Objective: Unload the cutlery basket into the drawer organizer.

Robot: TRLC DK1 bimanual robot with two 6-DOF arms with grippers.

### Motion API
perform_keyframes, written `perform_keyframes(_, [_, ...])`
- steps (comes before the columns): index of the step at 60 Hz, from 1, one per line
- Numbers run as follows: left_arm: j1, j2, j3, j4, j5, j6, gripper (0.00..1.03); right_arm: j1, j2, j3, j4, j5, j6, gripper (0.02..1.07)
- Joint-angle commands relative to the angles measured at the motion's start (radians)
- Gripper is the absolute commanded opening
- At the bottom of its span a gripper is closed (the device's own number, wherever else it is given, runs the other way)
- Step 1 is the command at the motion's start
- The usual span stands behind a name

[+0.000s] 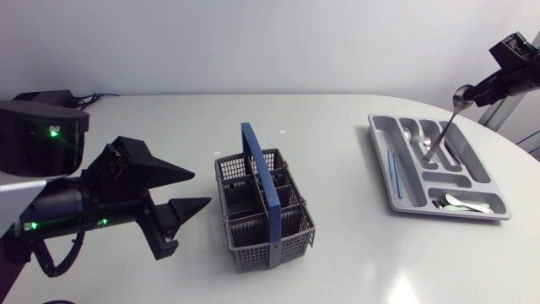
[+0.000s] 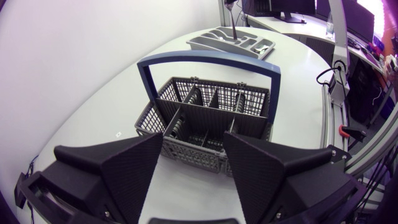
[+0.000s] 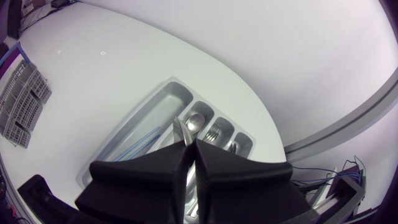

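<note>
The dark grey cutlery basket [image 1: 263, 207] with a blue handle stands mid-table; no cutlery shows inside it. My left gripper [image 1: 190, 190] sits open just left of it, and in the left wrist view the basket [image 2: 208, 118] lies ahead of the spread fingers [image 2: 124, 165]. The grey drawer organizer [image 1: 483, 173] lies at the right. Above it my right gripper [image 1: 477, 91] is shut on a spoon [image 1: 440, 131], bowl end up, with its handle tip down in a middle compartment. In the right wrist view the spoon [image 3: 180, 129] sticks out between the closed fingers of the gripper [image 3: 191, 149] over the organizer [image 3: 134, 121].
The organizer holds spoons [image 1: 413, 133] in a far compartment, small spoons [image 1: 460, 201] in the near cross compartment and thin blue sticks [image 1: 392, 165] in the long left slot. Bare white tabletop lies between basket and organizer. The table edge curves close behind the organizer.
</note>
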Motion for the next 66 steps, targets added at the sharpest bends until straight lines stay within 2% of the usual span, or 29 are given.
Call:
perform_keyframes(1, [0.007,-0.003,-0.029,0.013,0.003,-0.008,0.69,0.005,0.031,0.039,0.000,0.022,-0.029,0.08])
perform_keyframes(24, [0.002,-0.029,-0.029,-0.004,0.003,-0.008,0.69,0.052,0.189,0.117,-0.004,0.061,-0.039,0.08])
perform_keyframes(37, [0.002,-0.029,-0.026,-0.008,0.003,-0.011,0.69,0.061,0.332,0.229,-0.001,0.074,-0.006,0.10])
perform_keyframes(44, [0.004,-0.029,-0.026,-0.008,0.003,-0.013,0.69,0.062,0.405,0.304,0.002,0.074,0.036,0.24])
perform_keyframes(51, [0.004,-0.029,-0.023,-0.011,0.003,-0.014,0.69,0.068,0.453,0.333,0.030,0.090,0.062,0.27])
perform_keyframes(52, [0.004,-0.029,-0.023,-0.011,0.003,-0.014,0.69,0.071,0.462,0.336,0.037,0.094,0.067,0.33])
perform_keyframes(54, [0.004,-0.029,-0.021,-0.011,0.003,-0.014,0.69,0.075,0.471,0.341,0.042,0.097,0.067,0.36])
perform_keyframes(62, [0.004,-0.029,-0.017,-0.016,0.003,-0.016,0.69,0.087,0.493,0.344,0.050,0.103,0.076,0.37])
perform_keyframes(66, [0.001,-0.030,-0.018,-0.016,0.003,-0.017,0.69,0.090,0.488,0.327,0.056,0.103,0.083,0.43])
